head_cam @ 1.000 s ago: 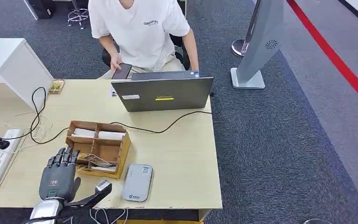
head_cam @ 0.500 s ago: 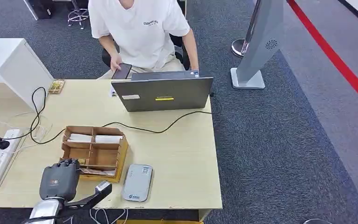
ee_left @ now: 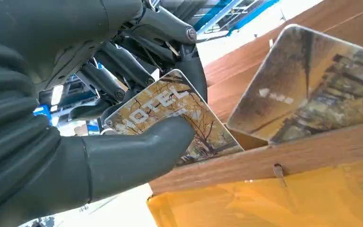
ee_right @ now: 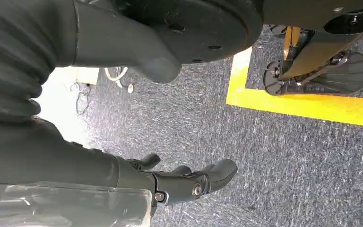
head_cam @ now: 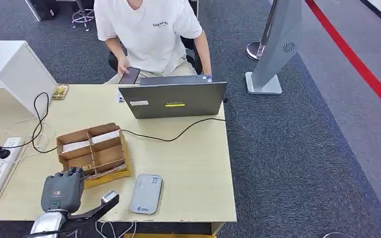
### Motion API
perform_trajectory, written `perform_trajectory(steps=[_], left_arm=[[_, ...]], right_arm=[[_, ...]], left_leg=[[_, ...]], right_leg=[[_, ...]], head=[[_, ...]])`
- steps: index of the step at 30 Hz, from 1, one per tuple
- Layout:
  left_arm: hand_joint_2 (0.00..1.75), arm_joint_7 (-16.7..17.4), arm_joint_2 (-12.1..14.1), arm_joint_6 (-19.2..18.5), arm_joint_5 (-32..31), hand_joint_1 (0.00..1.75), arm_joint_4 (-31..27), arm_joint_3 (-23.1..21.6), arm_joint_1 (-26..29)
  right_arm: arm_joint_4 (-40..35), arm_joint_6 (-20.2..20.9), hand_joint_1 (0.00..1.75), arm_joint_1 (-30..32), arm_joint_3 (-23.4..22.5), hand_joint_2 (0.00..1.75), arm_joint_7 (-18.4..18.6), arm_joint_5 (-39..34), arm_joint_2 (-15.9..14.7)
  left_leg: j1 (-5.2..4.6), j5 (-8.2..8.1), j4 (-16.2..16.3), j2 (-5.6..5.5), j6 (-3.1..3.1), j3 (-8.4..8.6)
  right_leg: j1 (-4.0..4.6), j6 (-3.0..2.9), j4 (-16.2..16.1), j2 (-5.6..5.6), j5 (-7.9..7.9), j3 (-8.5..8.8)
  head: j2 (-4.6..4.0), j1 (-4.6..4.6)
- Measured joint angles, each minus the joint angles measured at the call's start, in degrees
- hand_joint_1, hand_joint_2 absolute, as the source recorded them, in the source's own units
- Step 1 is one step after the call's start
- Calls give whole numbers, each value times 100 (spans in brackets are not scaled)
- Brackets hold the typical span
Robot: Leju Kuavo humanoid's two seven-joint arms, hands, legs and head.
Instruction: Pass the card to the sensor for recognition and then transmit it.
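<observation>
Grey and ribbed, your left hand [head_cam: 62, 191] sits at the lower left of the head view, its fingers curled over the near edge of the wooden box [head_cam: 92, 152]. In the left wrist view, thumb and fingers [ee_left: 123, 71] pinch a card [ee_left: 170, 111] printed "HOTEL", its lower end inside the box beside a second card [ee_left: 312, 85]. The sensor [head_cam: 146, 194] lies just right of the box. Your right hand [ee_right: 189, 182] hangs over carpet, fingers loosely spread, holding nothing.
</observation>
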Motion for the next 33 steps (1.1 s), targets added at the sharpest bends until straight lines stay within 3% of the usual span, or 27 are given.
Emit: perform_trajectory(steps=[5, 8, 12, 17, 20, 24, 26, 28, 31, 33], left_arm=[[175, -26, 50, -113, -63, 175, -104, -19, -1], [175, -123, 261, -405, 13, 175, -414, -173, -40], [175, -322, 851, -1028, 503, 175, -1054, -525, -344], [175, -598, 1666, -1367, 1058, 175, -1844, -719, -810], [175, -700, 1936, -1581, 1342, 175, -2094, -743, -1082], [175, -739, 2109, -2191, 1935, 175, -2232, -831, -2158], [175, -660, 2089, -2240, 1917, 175, -2207, -903, -2559], [175, -362, 1857, -1756, 1297, 175, -1905, -1068, -2967], [175, 11, 1350, -229, 149, 175, -1170, -1211, -3354], [175, 46, 1127, 596, -144, 175, -567, -1301, -3517]], right_arm=[[0, -2, 0, 1, 0, 175, -2, -22, 0], [2, -11, 0, 3, 0, 175, -2, -81, 0], [13, -15, 0, 3, 0, 175, -7, -155, 0], [18, -15, 0, 16, 0, 175, -20, -197, 0], [17, -15, 0, 15, 0, 175, -17, -208, 9], [17, -15, 0, 5, 0, 175, -28, -219, 35], [17, 4, 0, -9, 0, 175, -28, -179, 42], [18, 70, 0, -20, 35, 175, -9, -44, 46], [15, 168, 0, -77, 201, 175, 11, 197, 44], [15, 216, 0, -116, 295, 175, 11, 267, 35]], left_leg=[[0, 0, 0, 0, 0, 0], [2, 1, 0, 0, -1, 0], [5, 3, 0, 0, -3, 0], [7, 3, 0, 2, -4, 2], [7, 4, 0, 1, -4, 2], [6, 13, 1, -18, -6, -8], [1, 12, 1, -9, -6, 0], [0, 13, 4, -10, -6, -3], [0, 13, 4, -11, -6, -2], [0, 13, 5, 1, -6, 1]], right_leg=[[0, 0, 0, 0, 0, -1], [1, 0, 0, 0, 0, -2], [2, -2, 1, -1, 2, -3], [3, -3, 4, 4, 2, -2], [5, -4, 4, 3, 2, -6], [5, -3, 4, -17, 3, -2], [2, -5, 4, -7, 7, -3], [2, -3, 2, -9, 12, -4], [2, -3, 2, -7, 13, 2], [2, -6, 2, 9, 18, 0]], head=[[0, 2], [0, 0], [0, 0], [0, 0], [0, 0], [0, 7], [0, 2], [0, 4], [0, 4], [0, 4]])
